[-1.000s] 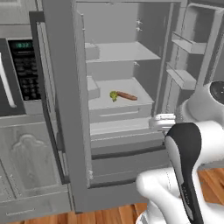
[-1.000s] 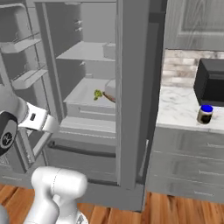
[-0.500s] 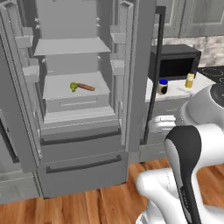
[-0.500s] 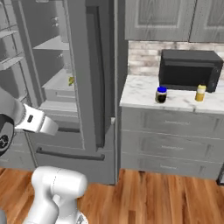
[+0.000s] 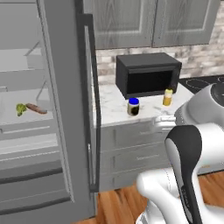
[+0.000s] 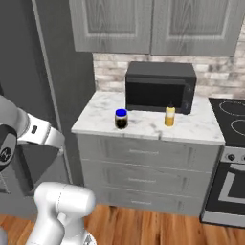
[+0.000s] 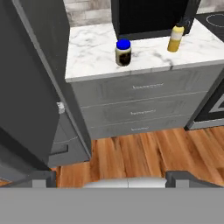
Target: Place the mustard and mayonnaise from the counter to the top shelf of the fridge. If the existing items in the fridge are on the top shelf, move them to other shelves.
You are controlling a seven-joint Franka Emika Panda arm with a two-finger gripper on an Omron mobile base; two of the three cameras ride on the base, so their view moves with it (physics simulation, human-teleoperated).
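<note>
**Lining up on the surface, nothing picked yet**

Approach step, judged: facing the surface (image 6: 100,114) with mustard (image 6: 169,116) and mayonnaise (image 6: 121,118) both standing upright on it, in front of the black microwave (image 6: 160,86). Neither grasped. Jaws wide open and empty; tips (image 7: 175,178) at the bottom edge of the hand view, pointed down over the wooden floor (image 7: 144,153), well short of the surface.

From the hand view: mayonnaise (image 7: 123,52) at about 12 o'clock of the jaws, mustard (image 7: 176,38) at about 1 o'clock, both well apart from the tips. Mustard at 3 o'clock of the jar, clear gap between them.

Fridge (image 5: 65,109) at 9 o'clock in the left base view, door open; broccoli (image 5: 20,109) and sausage stick (image 5: 36,108) lying together on a shelf inside. Which shelf, hard to tell from here.

Next move likely: raise and reach toward one item, probably the jar as nearer, close around its body below the blue lid. Needs a level approach to avoid tipping it.
</note>
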